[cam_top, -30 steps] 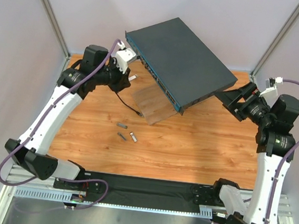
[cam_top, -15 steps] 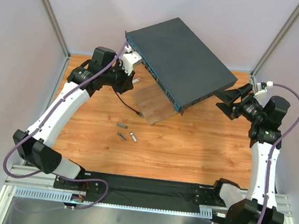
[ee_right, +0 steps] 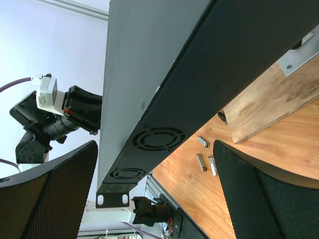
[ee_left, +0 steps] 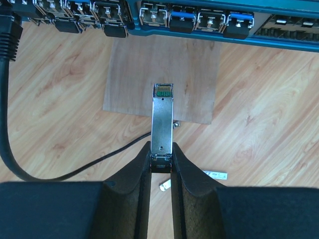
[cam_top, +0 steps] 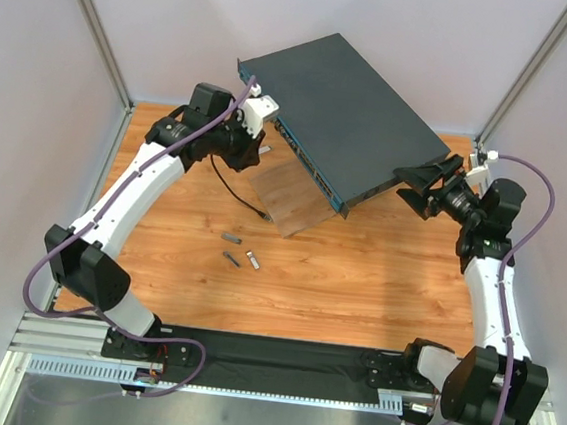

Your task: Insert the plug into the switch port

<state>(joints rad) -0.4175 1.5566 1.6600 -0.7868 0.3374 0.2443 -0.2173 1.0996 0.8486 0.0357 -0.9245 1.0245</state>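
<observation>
From above, you see the switch [cam_top: 348, 113] lying slantwise at the desk's [cam_top: 357, 280] far side. Its front edge is over the board [cam_top: 287, 201], the left hand [cam_top: 256, 145] is just beside that edge, and the right hand [cam_top: 412, 180] is at the opposite rear corner. In the left wrist view your hand is clamped on the plug [ee_left: 162, 119], which points at the switch's port row but stops short of it. In the right wrist view your fingers [ee_right: 50, 199] stand wide apart, with the switch's vented dark side between them.

Flat dark grey switch [cam_top: 343, 113] lying diagonally, teal front edge, slim silver plug [ee_left: 162, 122] pointing at ports [ee_left: 199, 20], just short.
</observation>
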